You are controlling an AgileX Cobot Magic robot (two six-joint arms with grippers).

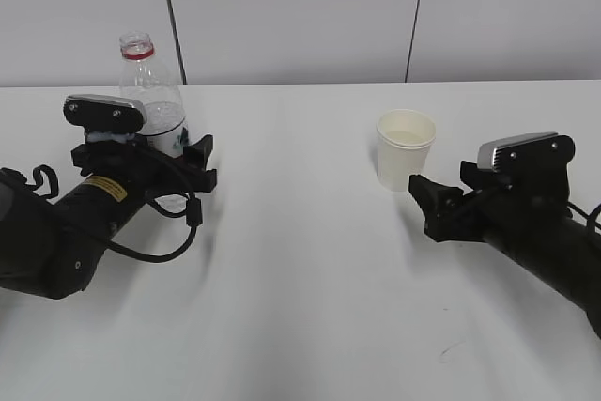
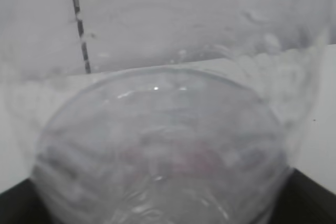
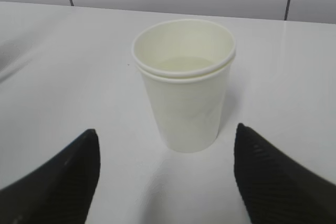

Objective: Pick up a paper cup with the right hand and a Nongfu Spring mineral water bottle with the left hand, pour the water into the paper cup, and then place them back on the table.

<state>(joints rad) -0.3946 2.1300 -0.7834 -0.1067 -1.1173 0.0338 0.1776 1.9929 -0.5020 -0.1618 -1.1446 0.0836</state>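
The Nongfu Spring bottle (image 1: 150, 91) stands upright and uncapped, with its red neck ring showing, between the jaws of my left gripper (image 1: 178, 152). In the left wrist view the clear bottle (image 2: 157, 145) fills the frame, and the dark fingers (image 2: 315, 195) lie against both its sides with no gap. The paper cup (image 1: 406, 147) stands on the white table (image 1: 300, 279), just ahead of my right gripper (image 1: 424, 196). In the right wrist view the cup (image 3: 184, 93) stands beyond the open, empty gripper (image 3: 165, 140). It shows a double rim and clear liquid inside.
A white panelled wall (image 1: 300, 7) with dark seams rises behind the table. A small dark scuff mark (image 1: 451, 354) lies near the front right. The bottle's base shows just below the left gripper's fingers.
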